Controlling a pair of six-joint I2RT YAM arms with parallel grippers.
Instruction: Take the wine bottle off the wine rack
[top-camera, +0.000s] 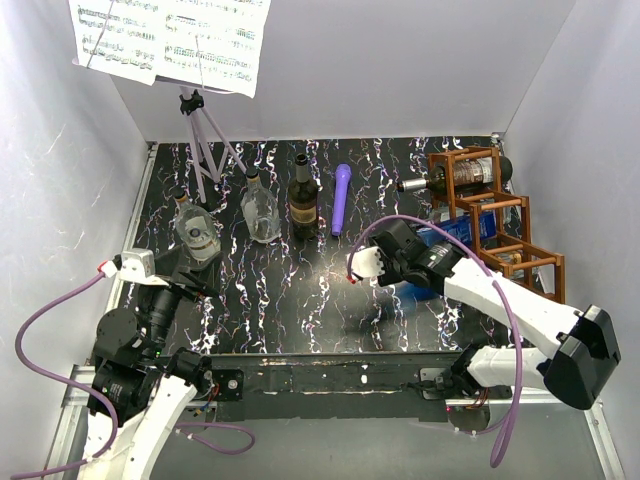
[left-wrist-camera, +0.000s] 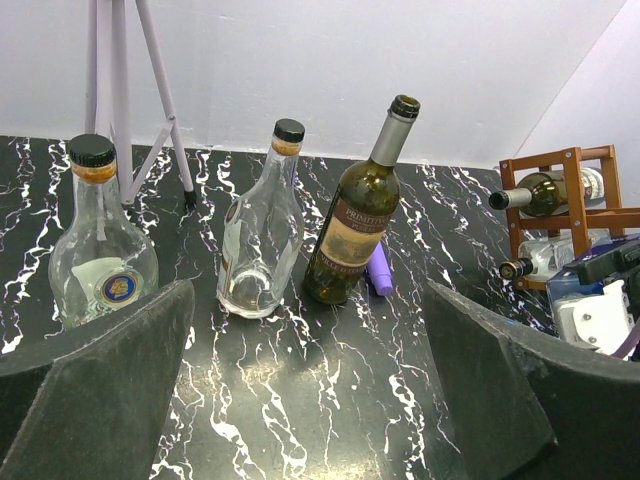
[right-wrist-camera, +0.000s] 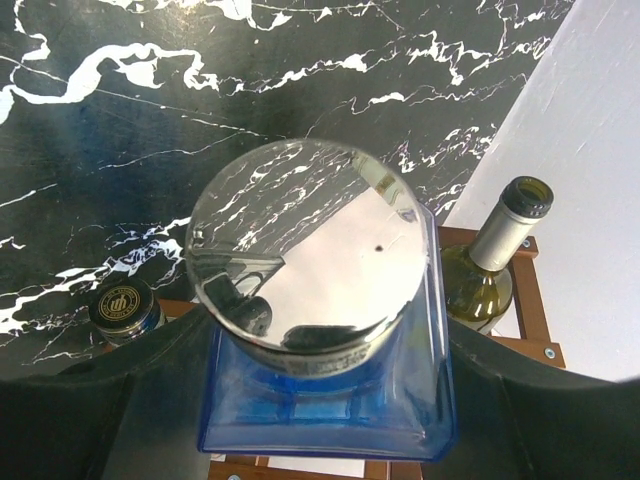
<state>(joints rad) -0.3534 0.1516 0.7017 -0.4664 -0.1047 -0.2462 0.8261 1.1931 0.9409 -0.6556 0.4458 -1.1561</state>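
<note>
The right claw is clenched on the blue bottle, one dark finger on each side of its square shoulder. The bottle's mirror cap faces the wrist camera. The bottle lies on its side by the table's right edge, its base toward the middle cell of the rack. How far it sits inside that cell cannot be told. In the rack's far cell, near the far right corner, the wine bottle lies on its side, green, its open mouth pointing left. On the blue bottle's other side lies a clear bottle with a dark cap. The left claw is released, fingers wide apart, near the left edge. Beyond it stand three bottles in a row. A capped clear flask and a capped clear bottle both look empty. The third is an uncorked dark bottle whose fill cannot be told. A purple object lies to the right of that one. A music stand stands in the far left corner.
</note>
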